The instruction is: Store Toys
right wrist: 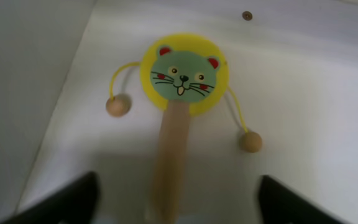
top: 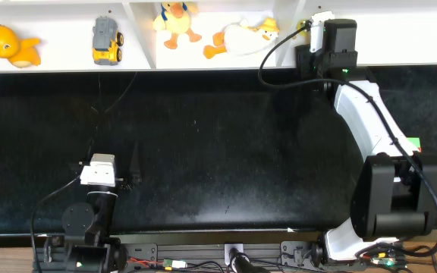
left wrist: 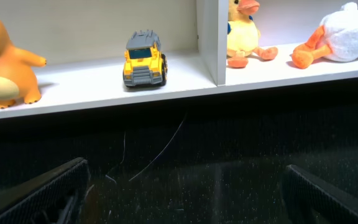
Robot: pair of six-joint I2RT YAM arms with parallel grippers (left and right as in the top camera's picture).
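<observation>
Orange figure [top: 12, 44], yellow truck [top: 106, 40], seated duck [top: 177, 23], lying white duck [top: 243, 36] and cat-faced rattle [right wrist: 183, 74] rest in shelf compartments [top: 59, 38].

Nothing readable is showing: no words, numbers, labels or signs are appearing on any surface. The yellow round wooden rattle drum [right wrist: 178, 106] is carrying only a painted green cat face [right wrist: 183, 74], without lettering.

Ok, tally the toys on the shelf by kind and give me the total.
Plush ducks: 2 (yellow duck, white duck)
Toy truck: 1
Orange figure: 1
Rattle drum: 1
Total: 5
</observation>
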